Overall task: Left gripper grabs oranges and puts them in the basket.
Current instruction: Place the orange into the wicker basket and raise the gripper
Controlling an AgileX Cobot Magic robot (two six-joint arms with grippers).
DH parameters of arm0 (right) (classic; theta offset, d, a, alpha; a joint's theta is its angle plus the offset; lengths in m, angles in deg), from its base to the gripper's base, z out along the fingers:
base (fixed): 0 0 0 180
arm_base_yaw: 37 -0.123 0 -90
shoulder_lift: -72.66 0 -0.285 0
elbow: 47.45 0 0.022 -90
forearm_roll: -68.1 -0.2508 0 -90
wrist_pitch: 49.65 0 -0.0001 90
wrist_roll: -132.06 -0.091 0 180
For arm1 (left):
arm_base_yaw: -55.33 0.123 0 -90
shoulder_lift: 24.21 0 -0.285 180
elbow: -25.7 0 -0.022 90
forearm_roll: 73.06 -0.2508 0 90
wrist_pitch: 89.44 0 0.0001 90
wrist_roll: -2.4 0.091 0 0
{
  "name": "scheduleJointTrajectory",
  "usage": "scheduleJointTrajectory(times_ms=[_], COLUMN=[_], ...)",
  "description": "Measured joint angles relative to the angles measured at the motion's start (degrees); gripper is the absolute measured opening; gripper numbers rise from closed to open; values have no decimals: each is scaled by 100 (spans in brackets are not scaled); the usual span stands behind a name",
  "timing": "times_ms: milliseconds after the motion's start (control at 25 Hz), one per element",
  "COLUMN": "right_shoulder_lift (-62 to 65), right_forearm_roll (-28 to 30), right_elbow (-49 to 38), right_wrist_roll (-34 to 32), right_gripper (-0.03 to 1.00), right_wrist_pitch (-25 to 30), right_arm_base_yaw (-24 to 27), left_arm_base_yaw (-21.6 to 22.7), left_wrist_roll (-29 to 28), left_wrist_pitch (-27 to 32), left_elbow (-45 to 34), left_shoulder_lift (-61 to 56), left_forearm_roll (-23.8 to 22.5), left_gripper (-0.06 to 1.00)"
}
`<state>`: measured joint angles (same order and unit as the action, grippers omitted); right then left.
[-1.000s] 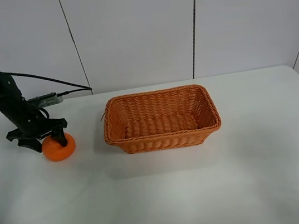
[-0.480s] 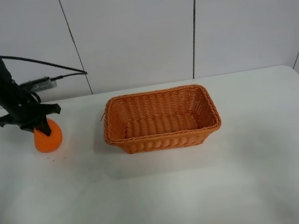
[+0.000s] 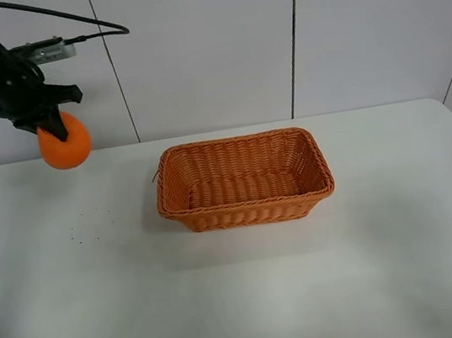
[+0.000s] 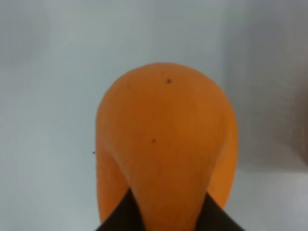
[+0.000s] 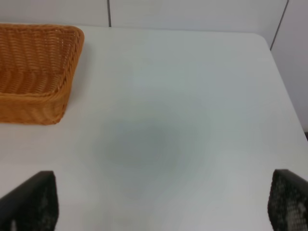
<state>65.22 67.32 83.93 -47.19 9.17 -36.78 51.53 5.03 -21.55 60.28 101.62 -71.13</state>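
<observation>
My left gripper [image 3: 48, 127] is shut on the orange [image 3: 66, 148] and holds it high above the table at the far left. In the left wrist view the orange [image 4: 166, 149] fills the middle, with dark fingertips [image 4: 120, 216] at its base. The wicker basket [image 3: 247, 209] stands on the table's middle, well to the right of the held orange and lower; it holds nothing. My right gripper [image 5: 159, 204] is not in the exterior high view. Its two dark fingers [image 5: 29, 202] stand wide apart over bare table, with the basket's corner [image 5: 38, 72] nearby.
The white table [image 3: 246, 302] has its right edge in the right wrist view [image 5: 284, 96]. A panelled white wall stands behind. A black cable [image 3: 76, 17] with a small grey box [image 3: 46, 49] trails from the left arm.
My left gripper has lifted the orange off the table and carried it up, from table height to well above the surface. The basket has not moved.
</observation>
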Motion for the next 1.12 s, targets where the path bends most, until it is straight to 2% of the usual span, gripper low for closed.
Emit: scheduleJointTrajectory(times_ms=[280,600,760,920,960,1040,1120], right_shoulder_lift=[0,0,0,0,0,0,0], right_forearm_roll=[0,0,0,0,0,0,0], right_elbow=[0,0,0,0,0,0,0], right_wrist_roll=[0,0,0,0,0,0,0], right_gripper=[69,69,69,69,69,69,69], right_wrist_pitch=[0,0,0,0,0,0,0], right_arm_base_yaw=[0,0,0,0,0,0,0], left_arm_base_yaw=[-1003,-2397,-2808,-2913,-2915,-2915,-2915], left_wrist_roll=[-104,-219,-151,-84,-84,-84,-90], left_wrist_pitch=[-2,-132,-453,-616,-616,-616,-616], left_elbow=[283,1339,1433,1433,1433,1433,1433], left_shoulder_lift=[199,1251,1739,2141,2204,2266,2267], left_forearm_roll=[19,82,127,121,121,121,104], left_gripper=[20,20,20,20,23,37,60])
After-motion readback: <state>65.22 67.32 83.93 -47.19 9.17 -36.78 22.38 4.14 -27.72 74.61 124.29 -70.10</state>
